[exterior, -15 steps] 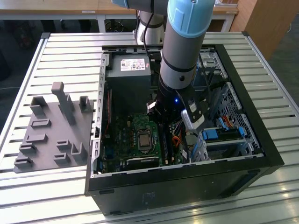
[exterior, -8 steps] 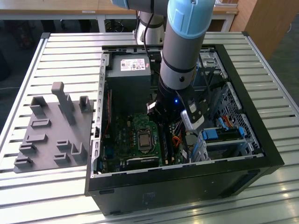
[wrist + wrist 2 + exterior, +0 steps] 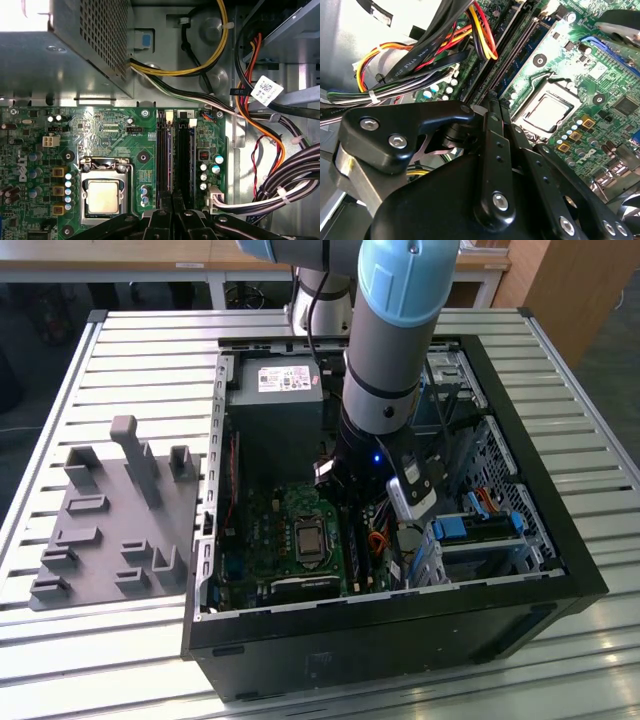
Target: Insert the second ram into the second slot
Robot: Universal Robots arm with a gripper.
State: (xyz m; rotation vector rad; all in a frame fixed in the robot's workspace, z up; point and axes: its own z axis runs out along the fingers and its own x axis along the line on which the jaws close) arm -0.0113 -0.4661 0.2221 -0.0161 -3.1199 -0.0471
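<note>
Matte black end effector [image 3: 172,200], fingers pinched together, above thin flat second ram [image 3: 170,155] in green motherboard [image 3: 125,145] slot.

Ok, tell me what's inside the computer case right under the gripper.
Beneath the gripper lie the green motherboard with its parallel memory slots and, beside them, the metal-capped processor. The slots' near ends are covered by the gripper's fingers.

a lab or workshop: open computer case [image 3: 400,620] on a slatted aluminium bench [image 3: 130,350].
</note>
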